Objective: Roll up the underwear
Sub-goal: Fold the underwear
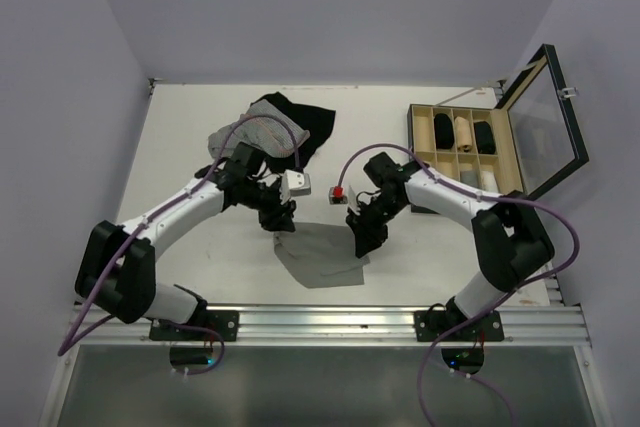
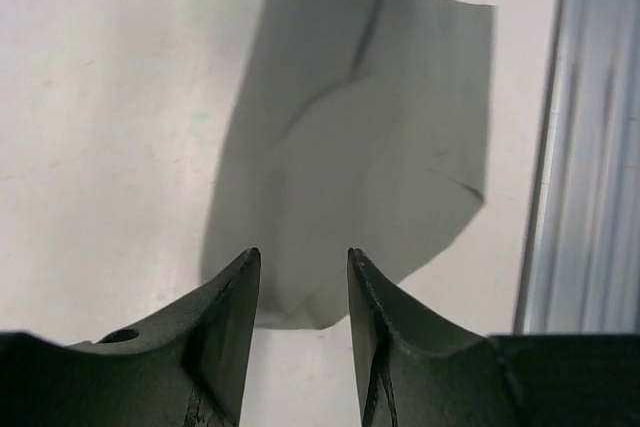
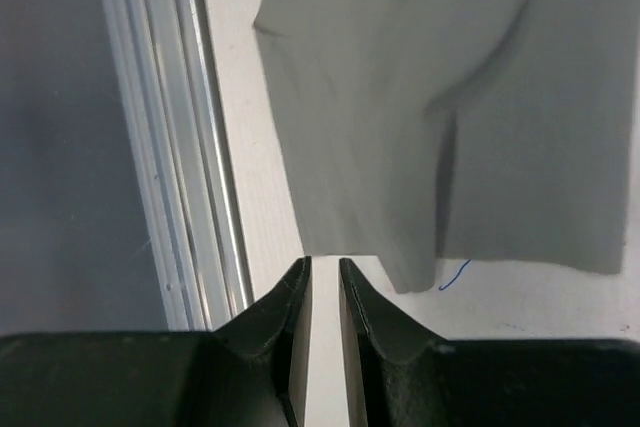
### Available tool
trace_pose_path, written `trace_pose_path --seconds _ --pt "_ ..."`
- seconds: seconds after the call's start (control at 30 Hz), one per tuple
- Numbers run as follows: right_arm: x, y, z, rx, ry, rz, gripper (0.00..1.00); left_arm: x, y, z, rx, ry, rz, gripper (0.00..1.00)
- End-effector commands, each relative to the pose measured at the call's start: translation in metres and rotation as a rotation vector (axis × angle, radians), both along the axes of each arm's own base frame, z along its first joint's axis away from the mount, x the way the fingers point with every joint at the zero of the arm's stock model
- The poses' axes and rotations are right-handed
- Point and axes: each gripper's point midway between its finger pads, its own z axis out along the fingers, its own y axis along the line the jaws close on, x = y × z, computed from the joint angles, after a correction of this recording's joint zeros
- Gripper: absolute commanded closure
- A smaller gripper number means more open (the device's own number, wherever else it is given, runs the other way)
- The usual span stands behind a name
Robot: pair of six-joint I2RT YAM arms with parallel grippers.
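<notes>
The underwear (image 1: 325, 259), plain grey cloth, lies flat and a little creased on the white table near the front edge. My left gripper (image 1: 280, 219) hovers at its far left end. In the left wrist view the left gripper (image 2: 303, 257) is open and empty, with the underwear (image 2: 360, 137) spread ahead of its tips. My right gripper (image 1: 362, 237) is at the cloth's right edge. In the right wrist view the right gripper (image 3: 324, 265) stands a narrow gap apart with bare table between the jaws, just short of the edge of the underwear (image 3: 430, 77).
A pile of black and pinstriped garments (image 1: 285, 125) lies at the back. A wooden compartment box (image 1: 462, 147) with a raised glass lid (image 1: 548, 117) stands at the right. An aluminium rail (image 1: 330, 322) runs along the near edge and also shows in the left wrist view (image 2: 590, 147).
</notes>
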Motion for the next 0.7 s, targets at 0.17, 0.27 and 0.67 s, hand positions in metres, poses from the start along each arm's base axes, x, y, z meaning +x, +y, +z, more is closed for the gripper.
trace_pose_path --seconds 0.17,0.27,0.67 --pt "0.040 0.018 -0.046 -0.177 0.071 -0.250 0.78 0.069 0.024 -0.043 0.148 -0.045 0.231 0.63" --pt "0.047 0.016 -0.066 -0.249 0.090 -0.262 0.79 0.070 0.033 -0.061 0.188 -0.032 0.264 0.66" --pt "0.130 0.049 -0.079 -0.318 0.002 -0.232 0.84 0.068 0.080 -0.071 0.226 -0.016 0.362 0.65"
